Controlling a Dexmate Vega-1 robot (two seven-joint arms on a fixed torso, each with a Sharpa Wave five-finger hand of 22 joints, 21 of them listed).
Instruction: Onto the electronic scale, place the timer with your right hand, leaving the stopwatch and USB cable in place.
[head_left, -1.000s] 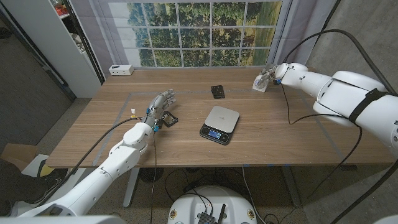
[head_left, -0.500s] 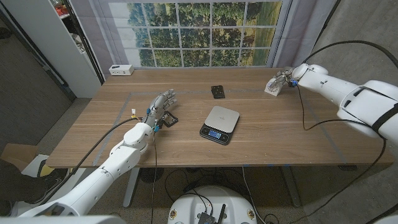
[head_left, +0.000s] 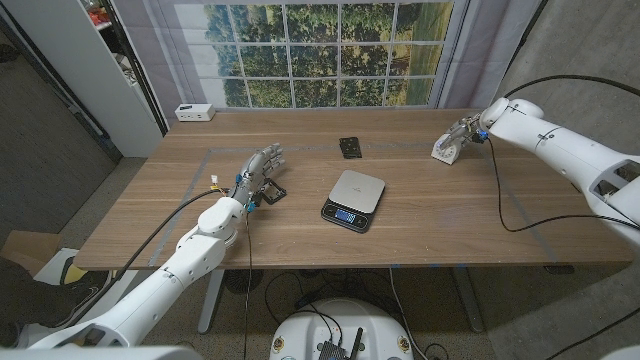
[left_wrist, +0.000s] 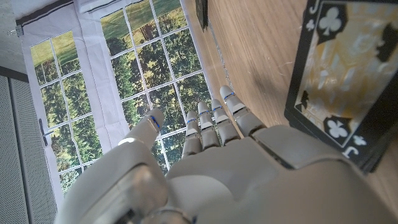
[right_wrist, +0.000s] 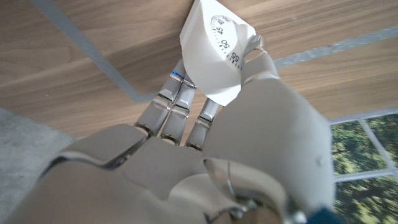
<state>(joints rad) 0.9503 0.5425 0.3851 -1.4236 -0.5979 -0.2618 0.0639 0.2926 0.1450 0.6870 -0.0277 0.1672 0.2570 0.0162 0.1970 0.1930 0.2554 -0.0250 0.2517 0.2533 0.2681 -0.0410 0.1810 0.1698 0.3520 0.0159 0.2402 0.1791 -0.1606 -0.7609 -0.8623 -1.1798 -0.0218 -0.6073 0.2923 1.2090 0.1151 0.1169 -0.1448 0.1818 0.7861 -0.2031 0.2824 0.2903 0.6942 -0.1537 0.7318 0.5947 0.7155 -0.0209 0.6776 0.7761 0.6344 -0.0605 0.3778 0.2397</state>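
The left hand (head_left: 262, 170) is seen nearest, with fingers spread and nothing held, beside a card box (head_left: 272, 193); the electronic scale (head_left: 354, 198) sits in the middle of the table (head_left: 150, 210); far off by the right edge, the white timer (right_wrist: 216, 46) is gripped by the right hand (head_left: 457, 139). The timer could be dropped if the grip slips; how tightly it is held cannot be told.
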